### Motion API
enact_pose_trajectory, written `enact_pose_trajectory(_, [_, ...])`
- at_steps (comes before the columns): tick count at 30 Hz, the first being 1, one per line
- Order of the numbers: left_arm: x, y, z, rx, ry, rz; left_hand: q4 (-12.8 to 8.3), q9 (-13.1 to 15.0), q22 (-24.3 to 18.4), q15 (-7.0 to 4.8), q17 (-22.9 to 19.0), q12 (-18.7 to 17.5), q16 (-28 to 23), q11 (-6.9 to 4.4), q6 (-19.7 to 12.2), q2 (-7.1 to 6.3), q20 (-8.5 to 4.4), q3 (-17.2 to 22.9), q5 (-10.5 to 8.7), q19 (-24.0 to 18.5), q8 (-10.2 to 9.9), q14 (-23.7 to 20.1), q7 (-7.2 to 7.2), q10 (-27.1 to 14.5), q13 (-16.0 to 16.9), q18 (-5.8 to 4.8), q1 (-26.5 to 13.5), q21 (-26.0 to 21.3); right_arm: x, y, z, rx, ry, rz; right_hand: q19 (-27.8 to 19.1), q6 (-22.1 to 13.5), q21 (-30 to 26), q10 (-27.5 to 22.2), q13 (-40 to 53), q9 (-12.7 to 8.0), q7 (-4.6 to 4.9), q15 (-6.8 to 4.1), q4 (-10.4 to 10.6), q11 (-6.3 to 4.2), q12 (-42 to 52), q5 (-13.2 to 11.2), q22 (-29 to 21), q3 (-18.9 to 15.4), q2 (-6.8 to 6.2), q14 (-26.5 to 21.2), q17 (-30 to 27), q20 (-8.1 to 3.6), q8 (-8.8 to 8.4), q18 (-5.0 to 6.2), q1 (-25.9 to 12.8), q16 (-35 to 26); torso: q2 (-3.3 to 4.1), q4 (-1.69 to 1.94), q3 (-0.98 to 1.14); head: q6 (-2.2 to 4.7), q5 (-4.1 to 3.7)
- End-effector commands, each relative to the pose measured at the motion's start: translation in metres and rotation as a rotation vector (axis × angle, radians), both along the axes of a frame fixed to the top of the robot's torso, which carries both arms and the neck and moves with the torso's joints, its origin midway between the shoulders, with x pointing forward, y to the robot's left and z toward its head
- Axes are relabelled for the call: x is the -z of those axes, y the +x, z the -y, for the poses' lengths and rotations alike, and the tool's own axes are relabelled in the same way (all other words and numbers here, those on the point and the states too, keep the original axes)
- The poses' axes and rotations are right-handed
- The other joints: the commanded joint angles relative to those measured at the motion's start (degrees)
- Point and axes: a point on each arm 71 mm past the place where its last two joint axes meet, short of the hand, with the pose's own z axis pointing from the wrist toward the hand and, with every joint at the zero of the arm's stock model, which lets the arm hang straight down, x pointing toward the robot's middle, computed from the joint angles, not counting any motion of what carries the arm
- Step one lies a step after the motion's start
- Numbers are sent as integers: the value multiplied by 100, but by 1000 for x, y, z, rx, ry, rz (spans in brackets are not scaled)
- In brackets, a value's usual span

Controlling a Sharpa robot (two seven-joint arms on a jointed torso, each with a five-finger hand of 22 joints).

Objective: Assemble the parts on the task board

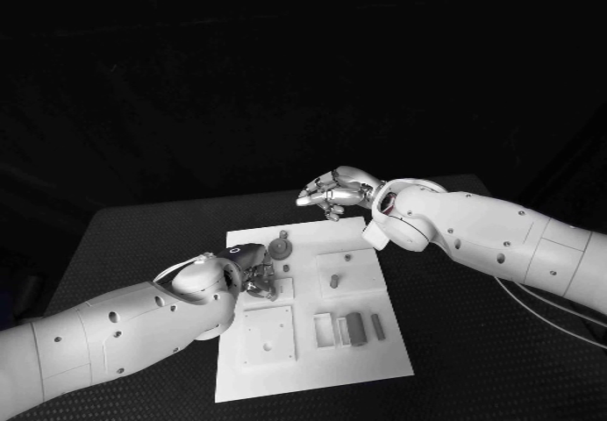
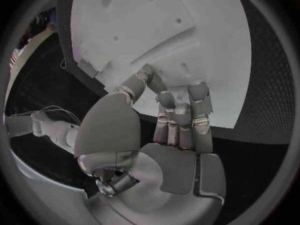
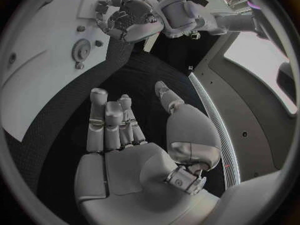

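left hand (image 1: 257,274) low over the board (image 1: 380,355) w/ fingers curled, grip unclear; right hand (image 1: 332,193) open, holding nothing; should lower left slowly, near the gear (image 1: 280,251).

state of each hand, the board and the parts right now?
left hand: over the board's left side, fingers curled, hold unclear
right hand: open, holds nothing, at the board's far edge
board: flat on the table
gear: lying flat on the board
grey bars: lying side by side near the board's right edge
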Motion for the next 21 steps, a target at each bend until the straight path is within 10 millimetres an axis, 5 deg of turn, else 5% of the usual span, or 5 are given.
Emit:
enact_pose_trajectory(1, [1, -1, 3, 16, -2, -10, 32, 9, 106, -46, 5, -25, -29, 9, -26, -13, -22, 10, 30, 8, 20, 77, 31, 7, -5, 236, -30, -23, 0, -1, -1, -11, -4, 2, 0, 1, -36, -1, -10, 7, 38, 1, 1, -28, 21, 11, 72, -15, 0, -49, -8, -33, 4, 180, -31, 29, 2, 4, -1, 3, -4])
enact_pose_trajectory(21, [1, -2, 6, 23, -9, -12, 39, 12, 106, 8, 10, -28, -40, 69, -286, -49, -6, -13, 29, 2, -28, 71, 98, -10, -2, 238, -46, -43, 0, -1, -1, -12, -3, 2, -1, -1, -37, -2, -14, 7, 39, 2, -1, -27, 23, 11, 73, -14, -3, -50, -9, -33, 2, 180, -30, 29, 0, 4, -3, 6, -13])
